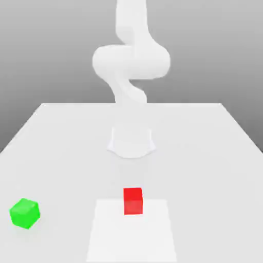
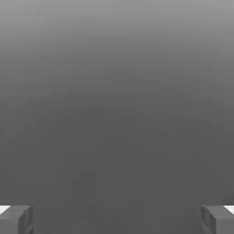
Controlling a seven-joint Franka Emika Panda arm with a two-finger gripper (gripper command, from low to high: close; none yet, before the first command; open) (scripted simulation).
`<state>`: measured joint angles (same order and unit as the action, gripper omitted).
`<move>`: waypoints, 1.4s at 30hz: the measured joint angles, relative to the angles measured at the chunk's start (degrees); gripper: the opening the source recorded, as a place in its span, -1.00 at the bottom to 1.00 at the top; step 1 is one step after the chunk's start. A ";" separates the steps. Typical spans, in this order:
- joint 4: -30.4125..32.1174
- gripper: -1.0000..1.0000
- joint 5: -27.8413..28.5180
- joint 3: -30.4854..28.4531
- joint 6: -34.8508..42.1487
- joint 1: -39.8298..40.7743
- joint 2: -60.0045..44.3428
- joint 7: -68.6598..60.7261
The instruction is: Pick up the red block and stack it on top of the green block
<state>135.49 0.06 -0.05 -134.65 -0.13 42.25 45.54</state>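
The red block sits on the white table, near the front and about at the middle. The green block lies apart from it, close to the front edge at the exterior view's left, turned slightly. In the hand view my gripper is open: its two grey fingertips stand wide apart with nothing between them, and only plain grey surface lies beyond. Neither block touches the gripper.
The white arm rises behind the red block at the table's middle, with its pale lower part over the table. A lighter rectangular patch lies around the red block.
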 joint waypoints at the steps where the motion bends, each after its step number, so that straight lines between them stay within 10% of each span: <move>1: 1.77 0.00 0.02 -0.04 -1.37 -0.07 -1.78 -0.15; 17: 30.22 0.00 0.14 -0.51 -25.92 -0.96 -33.88 -2.83; 23: 30.47 0.00 -0.43 -0.27 -38.84 -0.94 -49.73 -3.47; 24: 30.21 -1.00 -0.53 -0.19 -40.58 -0.87 -51.76 -3.55; 42: 28.93 -1.00 -0.67 -3.67 -25.39 1.72 -37.97 -9.64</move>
<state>164.42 -0.61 -3.72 -160.03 1.59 4.29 35.90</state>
